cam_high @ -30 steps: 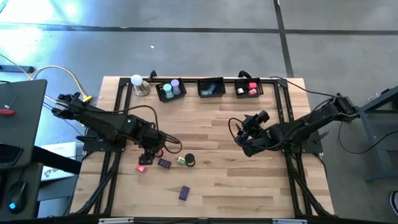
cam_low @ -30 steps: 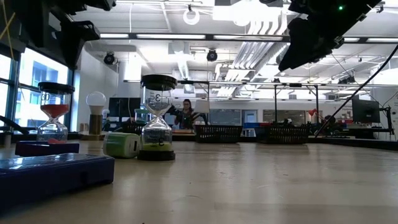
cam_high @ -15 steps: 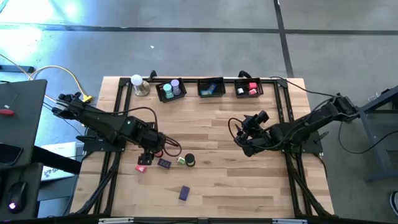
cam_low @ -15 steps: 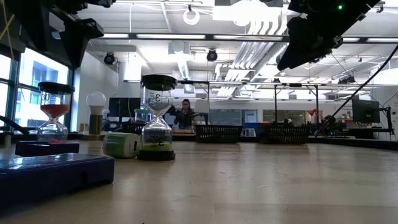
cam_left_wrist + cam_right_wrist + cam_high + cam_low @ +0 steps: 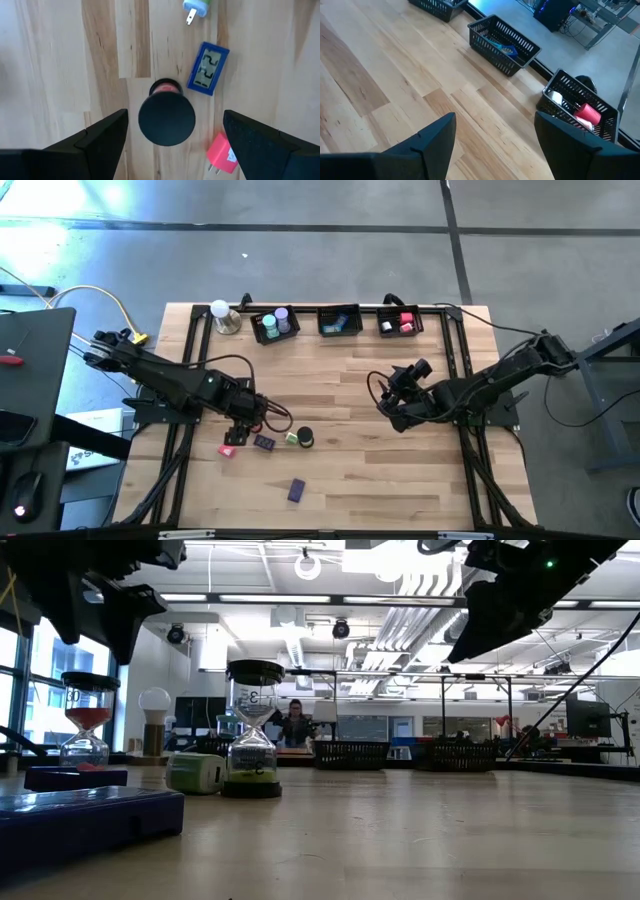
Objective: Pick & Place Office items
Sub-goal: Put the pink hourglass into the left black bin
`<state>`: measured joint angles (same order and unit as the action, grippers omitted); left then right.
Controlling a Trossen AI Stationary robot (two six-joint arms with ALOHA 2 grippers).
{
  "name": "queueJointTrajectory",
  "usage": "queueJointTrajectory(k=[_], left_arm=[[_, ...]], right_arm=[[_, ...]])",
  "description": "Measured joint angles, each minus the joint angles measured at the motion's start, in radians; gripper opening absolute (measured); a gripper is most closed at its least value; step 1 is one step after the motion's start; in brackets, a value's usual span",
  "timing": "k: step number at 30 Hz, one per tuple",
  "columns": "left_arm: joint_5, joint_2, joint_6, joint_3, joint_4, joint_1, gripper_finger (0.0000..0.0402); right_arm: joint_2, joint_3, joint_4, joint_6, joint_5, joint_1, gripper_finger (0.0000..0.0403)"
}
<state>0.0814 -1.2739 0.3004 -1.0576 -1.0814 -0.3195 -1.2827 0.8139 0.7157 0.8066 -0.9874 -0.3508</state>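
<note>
The left gripper [image 5: 243, 423] hung at the left-centre of the high view with its fingers [image 5: 100, 140] spread wide apart and holding nothing, directly above a red-sand hourglass [image 5: 166, 116] whose round black cap filled the middle of the left wrist view. Just beside the hourglass lay a small blue digital clock [image 5: 208, 68], a pink plug adapter [image 5: 223, 153] and a green-and-white plug adapter [image 5: 197, 7], all on the wooden table [image 5: 400, 480]. In the high view a second, black-capped hourglass [image 5: 305, 437] stood right of that cluster, and a purple block [image 5: 296, 491] lay apart toward the lower centre. Along the top edge of the table stood three black wire baskets: the left basket [image 5: 273, 326] held lilac and teal cylinders, the middle basket [image 5: 339, 321] a blue item, the right basket [image 5: 400, 322] a pink-red item. The right gripper [image 5: 392, 408] waited right of centre over bare wood, its fingers [image 5: 432, 137] also parted and empty.
</note>
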Motion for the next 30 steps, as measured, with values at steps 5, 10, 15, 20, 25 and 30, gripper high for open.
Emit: queueJointTrajectory(k=[5,10,15,20,25,30], left_arm=[[0.001,0.000,0.005,0.027,0.043,0.000,0.0319],[0.002,0.000,0.008,0.056,0.055,0.000,0.0319],[0.002,0.000,0.058,0.071,0.065,0.000,0.0319],[0.028,-0.003,0.072,0.082,0.071,0.000,0.0319],[0.029,-0.047,0.074,0.082,0.077,0.000,0.0319],[0.029,-0.116,0.074,0.082,0.075,0.000,0.0319]], right_arm=[[0.000,0.000,-0.003,0.000,0.000,0.000,0.0259],[0.000,0.000,-0.003,0.000,0.000,0.000,0.0258],[0.000,0.000,-0.006,0.000,0.000,0.000,0.0258],[0.000,0.000,-0.013,-0.010,0.000,0.000,0.0258],[0.000,0.000,-0.028,-0.026,0.002,0.000,0.0258],[0.000,0.000,-0.029,-0.026,0.002,0.000,0.0258]])
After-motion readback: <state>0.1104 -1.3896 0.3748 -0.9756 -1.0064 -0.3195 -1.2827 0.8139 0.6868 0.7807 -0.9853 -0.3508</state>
